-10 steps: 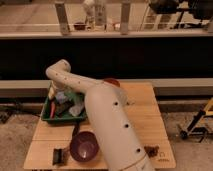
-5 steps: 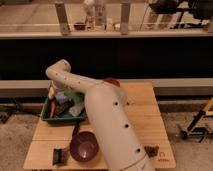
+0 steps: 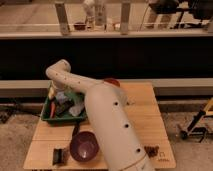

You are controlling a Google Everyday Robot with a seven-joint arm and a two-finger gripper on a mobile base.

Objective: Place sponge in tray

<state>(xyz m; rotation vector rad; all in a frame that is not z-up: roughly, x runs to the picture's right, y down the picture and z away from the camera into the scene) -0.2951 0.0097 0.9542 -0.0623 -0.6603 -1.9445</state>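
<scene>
Nothing has moved: gripper [image 3: 63, 98] hangs inside green tray [image 3: 48, 113], purple bowl [image 3: 84, 146] near

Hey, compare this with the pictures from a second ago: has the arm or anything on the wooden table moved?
Nothing visibly changed. The white robot arm still reaches over the shallow rectangular green plastic tray, with its tool down among the items in the tray. The round dark purple bowl sits in the same spot near the front of the light wooden table.
</scene>
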